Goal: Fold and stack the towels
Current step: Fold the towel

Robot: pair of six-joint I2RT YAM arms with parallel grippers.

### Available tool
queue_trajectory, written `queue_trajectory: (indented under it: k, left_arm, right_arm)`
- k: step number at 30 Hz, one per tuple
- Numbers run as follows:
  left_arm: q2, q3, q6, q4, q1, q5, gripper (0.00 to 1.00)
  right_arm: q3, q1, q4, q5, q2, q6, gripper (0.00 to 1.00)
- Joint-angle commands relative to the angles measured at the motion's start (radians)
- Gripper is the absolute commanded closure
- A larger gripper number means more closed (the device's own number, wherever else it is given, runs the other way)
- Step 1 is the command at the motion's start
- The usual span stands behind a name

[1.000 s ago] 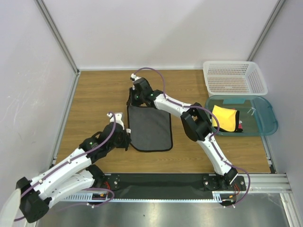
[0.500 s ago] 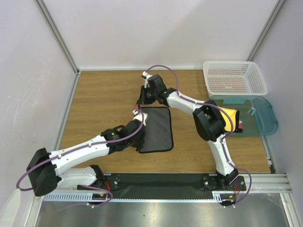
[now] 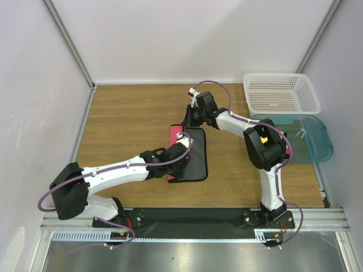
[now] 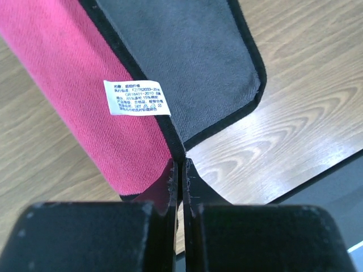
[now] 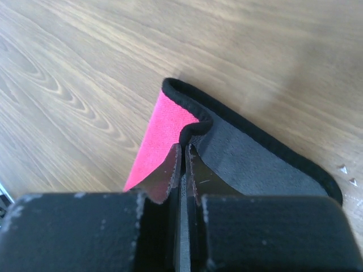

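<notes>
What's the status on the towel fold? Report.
Jaws shut both sides: left gripper on towel near edge, right gripper on far corner. Left side folded over, pink face showing. Basket, tub off right, apart.

- From above and behind the arm bases (image 3: 116, 211), I look down over the brown wooden bench (image 3: 125, 113).
- My two wrist views sit very close, both sharing the pink-red, black-edged soft towel (image 4: 68, 96).

I see the towel (image 3: 195, 158) lying on the table (image 3: 125, 119), well left of the tub (image 3: 317, 144); the basket (image 3: 278, 75) sits just behind the tub.
</notes>
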Motion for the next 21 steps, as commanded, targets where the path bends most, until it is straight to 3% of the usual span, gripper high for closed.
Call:
queue_trajectory:
  k: [1,21]
  left_arm:
    - [0.017,0.058,0.03,0.033,-0.013,0.031,1.0]
    - [0.108,0.149,0.055,0.053,-0.024,0.074,1.0]
  right_arm:
    - [-0.027,-0.016,0.041,-0.003,-0.064,-0.025,1.0]
    - [-0.088,-0.056,0.012,0.042,-0.14,-0.063,1.0]
